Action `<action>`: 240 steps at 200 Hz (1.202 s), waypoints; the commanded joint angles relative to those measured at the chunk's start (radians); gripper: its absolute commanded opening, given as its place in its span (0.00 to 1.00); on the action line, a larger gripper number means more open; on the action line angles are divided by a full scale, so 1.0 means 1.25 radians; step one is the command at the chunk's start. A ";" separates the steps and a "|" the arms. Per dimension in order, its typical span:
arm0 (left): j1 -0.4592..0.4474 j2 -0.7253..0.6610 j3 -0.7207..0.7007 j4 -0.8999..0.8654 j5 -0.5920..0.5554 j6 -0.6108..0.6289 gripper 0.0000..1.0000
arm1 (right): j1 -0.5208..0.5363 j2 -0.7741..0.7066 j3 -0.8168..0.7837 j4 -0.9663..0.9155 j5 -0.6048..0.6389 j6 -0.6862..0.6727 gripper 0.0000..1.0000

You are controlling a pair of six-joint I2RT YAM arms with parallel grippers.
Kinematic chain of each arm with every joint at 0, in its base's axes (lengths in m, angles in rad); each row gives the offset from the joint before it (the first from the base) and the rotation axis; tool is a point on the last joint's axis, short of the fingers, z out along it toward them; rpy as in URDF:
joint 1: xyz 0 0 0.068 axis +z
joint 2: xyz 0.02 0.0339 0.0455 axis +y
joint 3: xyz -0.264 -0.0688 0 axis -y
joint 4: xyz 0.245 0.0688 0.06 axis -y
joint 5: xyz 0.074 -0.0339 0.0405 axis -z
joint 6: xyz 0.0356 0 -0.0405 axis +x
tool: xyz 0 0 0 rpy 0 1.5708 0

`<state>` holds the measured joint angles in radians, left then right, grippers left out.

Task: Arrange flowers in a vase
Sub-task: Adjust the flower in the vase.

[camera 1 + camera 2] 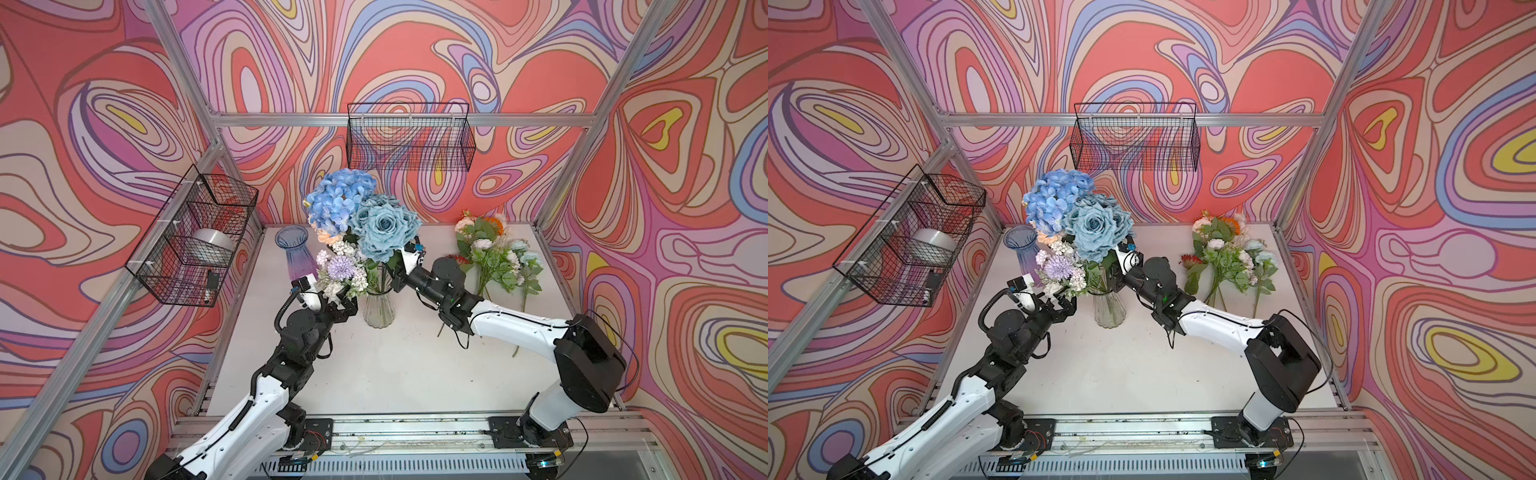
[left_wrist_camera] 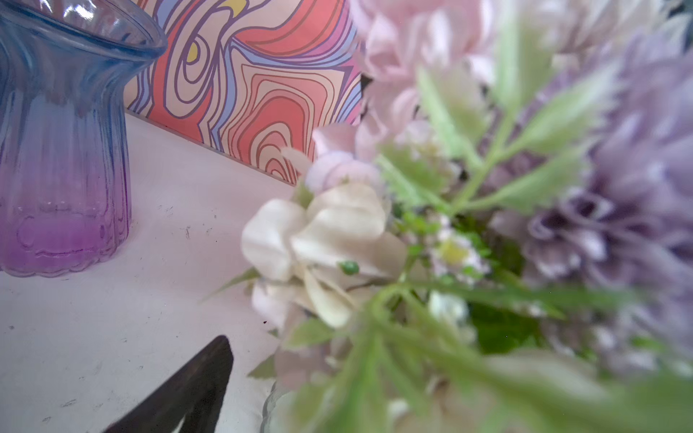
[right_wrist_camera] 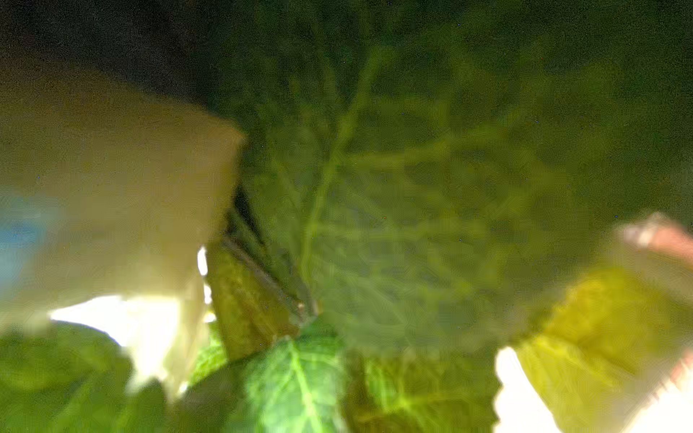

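Right end effector (image 1: pixel 394 275) is pushed in among the leaves just above the mouth of the clear vase (image 1: pixel 379 309), its jaws closed almost fully. Leaves fill the right wrist view, so I cannot tell whether a stem is pinched between them. Left end effector (image 1: pixel 1066 306) hangs at the left of the same vase, jaws wide and holding nothing, just beside the lilac pompom (image 1: pixel 343 268) and the small pale blooms around it.

The clear vase stands near the middle of the bench (image 1: pixel 395 374) and already carries a blue hydrangea (image 1: pixel 338 199), aqua roses (image 1: pixel 380 230) and the pompom spray. More flowers (image 1: pixel 494 257) lie loose at the far right of the bench, well apart from the vase. A blue-and-purple vase (image 1: pixel 293 253) stands empty at the far left.

The step in hand looks like seating or straightening a stem in the bunch. The next move would call for the right arm to let go and back out without dragging leaves or tipping the glass, then reach to the loose pile and take another stem by its stalk.
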<state>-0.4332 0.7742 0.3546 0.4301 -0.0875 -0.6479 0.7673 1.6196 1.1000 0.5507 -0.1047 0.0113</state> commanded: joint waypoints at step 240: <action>-0.004 -0.284 -0.032 -0.363 0.053 0.016 1.00 | -0.033 -0.251 -0.155 -0.496 0.021 0.106 0.92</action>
<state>-0.4332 0.4603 0.3355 0.1081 -0.0265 -0.6361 0.7490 1.3426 0.9413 0.0391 -0.1493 0.1028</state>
